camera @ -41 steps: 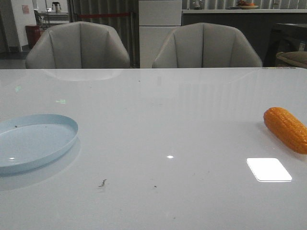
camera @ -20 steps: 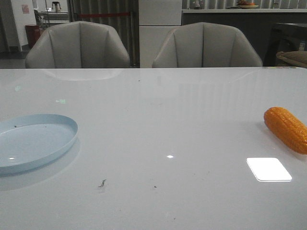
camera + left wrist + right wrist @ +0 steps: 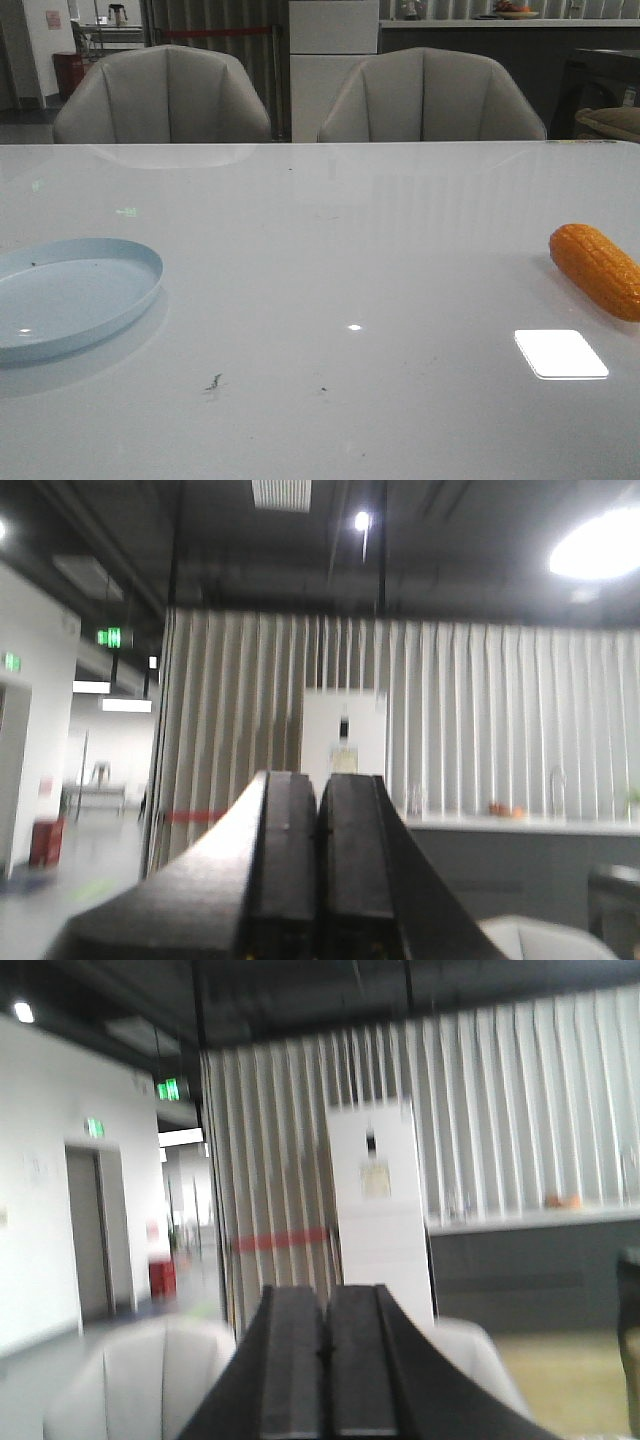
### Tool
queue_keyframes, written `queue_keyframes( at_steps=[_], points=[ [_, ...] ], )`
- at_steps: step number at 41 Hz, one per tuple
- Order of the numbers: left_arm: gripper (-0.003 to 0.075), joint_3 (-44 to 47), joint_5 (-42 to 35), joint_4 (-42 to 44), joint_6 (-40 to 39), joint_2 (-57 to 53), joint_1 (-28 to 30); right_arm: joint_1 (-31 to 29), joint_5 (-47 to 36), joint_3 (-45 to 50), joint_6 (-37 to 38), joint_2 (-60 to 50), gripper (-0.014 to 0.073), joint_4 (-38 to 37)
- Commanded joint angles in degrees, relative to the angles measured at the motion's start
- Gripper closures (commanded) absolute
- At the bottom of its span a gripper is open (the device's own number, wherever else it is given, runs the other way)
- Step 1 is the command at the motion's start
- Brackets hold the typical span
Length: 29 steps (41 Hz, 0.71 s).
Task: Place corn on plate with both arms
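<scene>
Nothing of the task looks begun: the corn (image 3: pixel 597 269) lies on its side on the white desk (image 3: pixel 340 250) at the far right edge of the front view, partly cut off by the frame, and the pale blue plate (image 3: pixel 70 295) sits at the far left, well apart from it, bearing only a few dark specks. Neither arm shows in the front view, so the step in hand appears to be the opening reach. The left pincer (image 3: pixel 318 855) has its two black fingers pressed together with nothing between them, and its wrist camera looks out level at curtains, ceiling lights and a counter, not down at the desk. The right pincer (image 3: pixel 325 1365) is likewise closed and empty, facing curtains, a white cabinet and grey chairs. Both arms therefore seem raised or parked, aimed forward across the room. The next move probably calls for the right arm to tip down toward the corn, spread its fingers and straddle the cob across its thick middle, since the tapered ends could slip.
</scene>
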Motion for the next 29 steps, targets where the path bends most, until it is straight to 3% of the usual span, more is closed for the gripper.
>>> queue_keyframes(
  at_steps=[1, 5, 8, 12, 24, 29],
  points=[
    [0.0631, -2.0, -1.4, 0.2, -0.1, 6.4, 0.1, 0.0, 1.9, -1.9, 0.2, 6.5, 0.0565, -0.2],
    [0.0631, -1.9, 5.8, 0.2, -0.1, 11.1, 0.1, 0.0, 11.5, -1.9, 0.2, 11.5, 0.0565, -0.2],
    [0.0631, -1.9, 15.9, 0.2, -0.1, 16.1, 0.1, 0.0, 21.5, -1.9, 0.2, 16.1, 0.0565, -0.2],
    [0.0631, -1.9, 23.6, 0.2, -0.1, 20.9, 0.1, 0.0, 28.5, -1.9, 0.2, 20.1, 0.0565, -0.2],
    [0.0627, -1.9, 22.3, -3.5, -0.1, 29.1, 0.1, 0.0, 29.4, -1.9, 0.2, 24.8, 0.0554, -0.3],
    [0.0592, -1.9, 23.9, -7.3, 0.0, 30.9, 0.1, 0.0, 29.4, -1.9, 0.2, 24.9, 0.0442, -1.7]
  ],
)
